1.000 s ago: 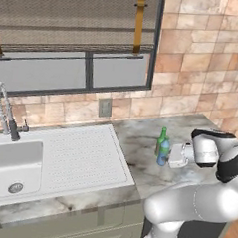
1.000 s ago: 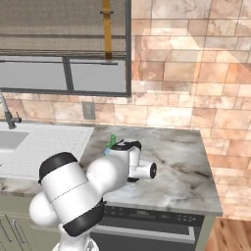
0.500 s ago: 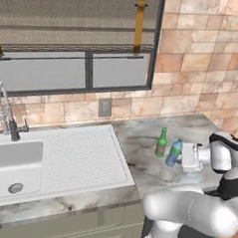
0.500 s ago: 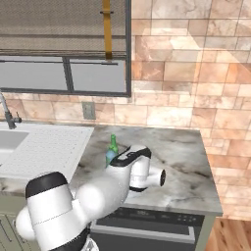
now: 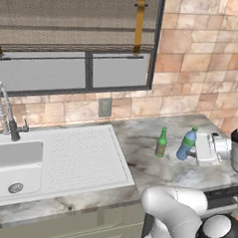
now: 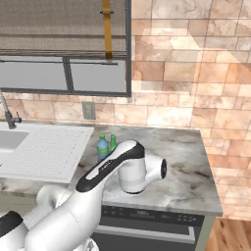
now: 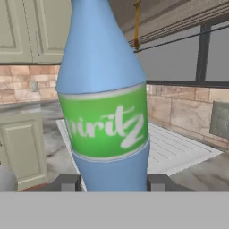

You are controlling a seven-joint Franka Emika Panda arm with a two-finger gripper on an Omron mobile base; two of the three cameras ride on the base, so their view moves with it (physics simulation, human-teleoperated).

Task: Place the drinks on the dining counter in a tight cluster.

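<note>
Gripper [image 7: 114, 182] clamped on blue bottle [image 5: 186, 143], tilted, beside green bottle [image 5: 161, 143] on counter [image 5: 153, 168].

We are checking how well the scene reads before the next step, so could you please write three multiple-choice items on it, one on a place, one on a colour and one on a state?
1. Where does the dark green bottle stand?
A. in the sink
B. on the marble counter, beside the blue bottle
C. on the window sill

2. What colour is the blue bottle's label?
A. green
B. red
C. white

3. How is the blue bottle?
A. lying flat
B. tilted, between the fingers of the gripper
C. standing untouched

Answers: 1 B, the left base view shows both over the counter; 2 A, the hand view shows it; 3 B, it leans, a fingertip at each side.
</note>
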